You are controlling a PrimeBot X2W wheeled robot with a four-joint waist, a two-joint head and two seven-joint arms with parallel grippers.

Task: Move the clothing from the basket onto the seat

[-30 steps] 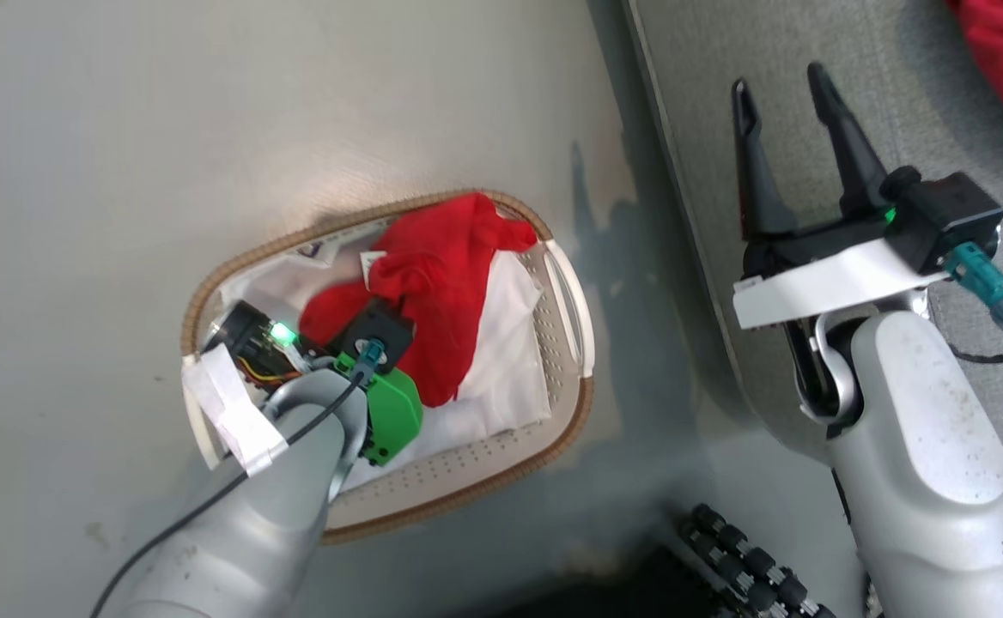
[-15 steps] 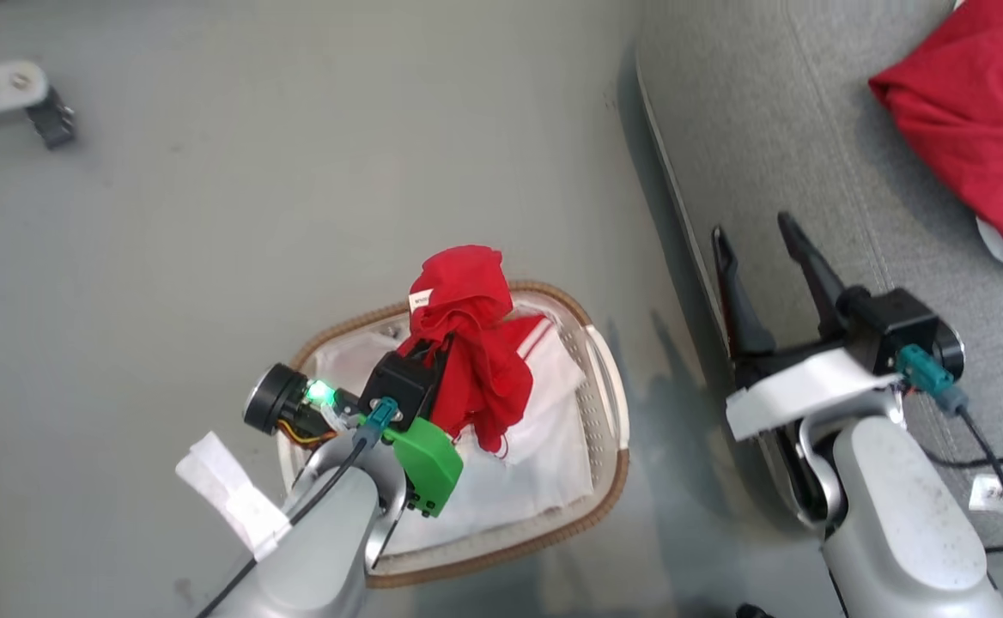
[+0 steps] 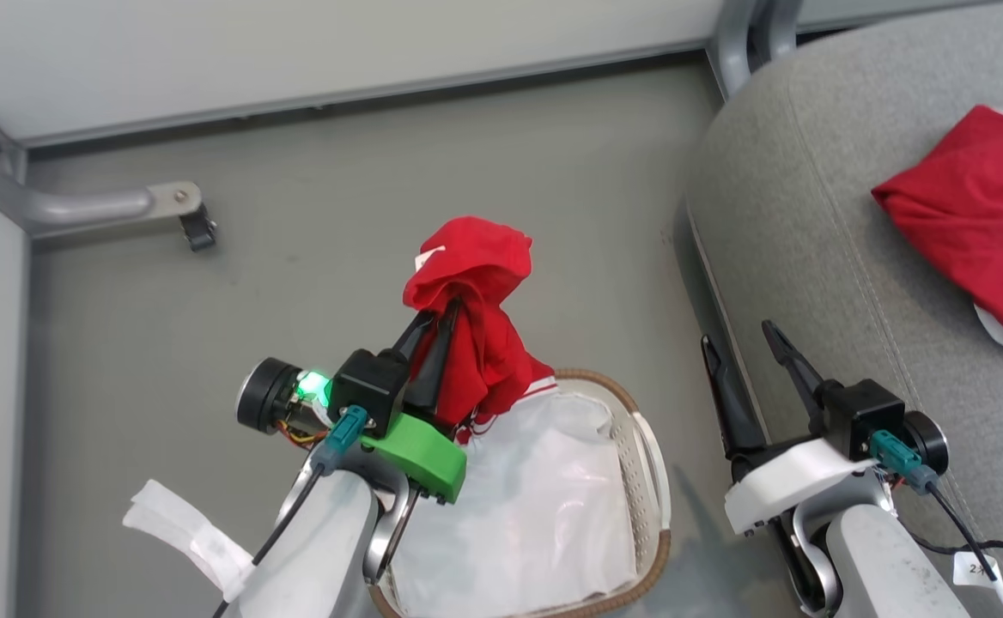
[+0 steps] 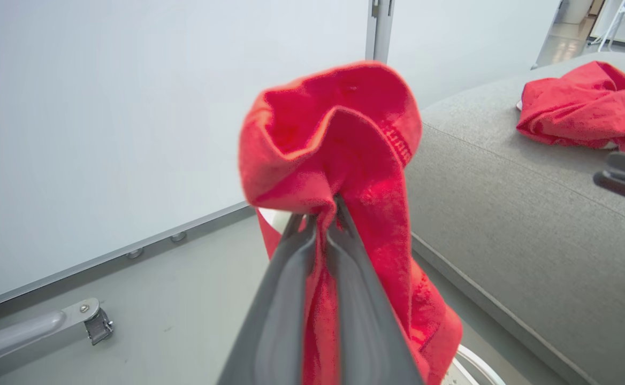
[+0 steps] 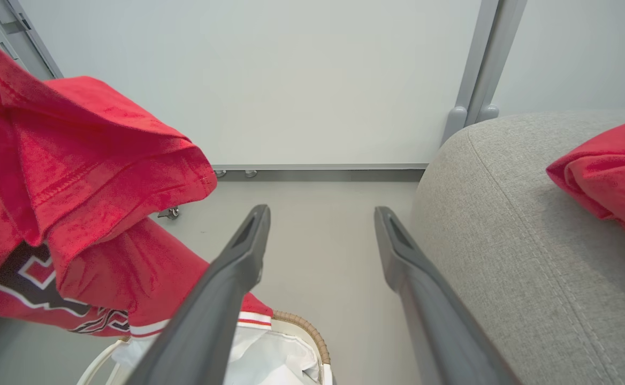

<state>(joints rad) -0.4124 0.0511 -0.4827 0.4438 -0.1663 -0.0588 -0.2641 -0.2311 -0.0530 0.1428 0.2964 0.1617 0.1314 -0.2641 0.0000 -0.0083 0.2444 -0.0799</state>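
The grey seat (image 3: 811,215) takes up the right side of the head view, its rounded edge running just beside the basket (image 3: 639,468), which stands on the floor (image 3: 295,283). A white sheet (image 3: 544,515) lines the basket. A second red garment (image 3: 974,223) lies crumpled on the seat, well in from the edge that faces the basket.

The red garment (image 3: 476,257) hangs from the left gripper (image 3: 439,311), raised above the basket's far rim. Its bunched top folds over the fingertips, and the rest drops down beside the fingers. Its striped hem reaches the basket's far edge; whether it touches the sheet cannot be told. The left gripper's jaws are pinched narrow on this fabric, which shows between the two fingers in the left wrist view.

The right gripper (image 3: 738,335) hovers at the seat's near edge, beside the basket, its jaws spread wide and holding nothing.
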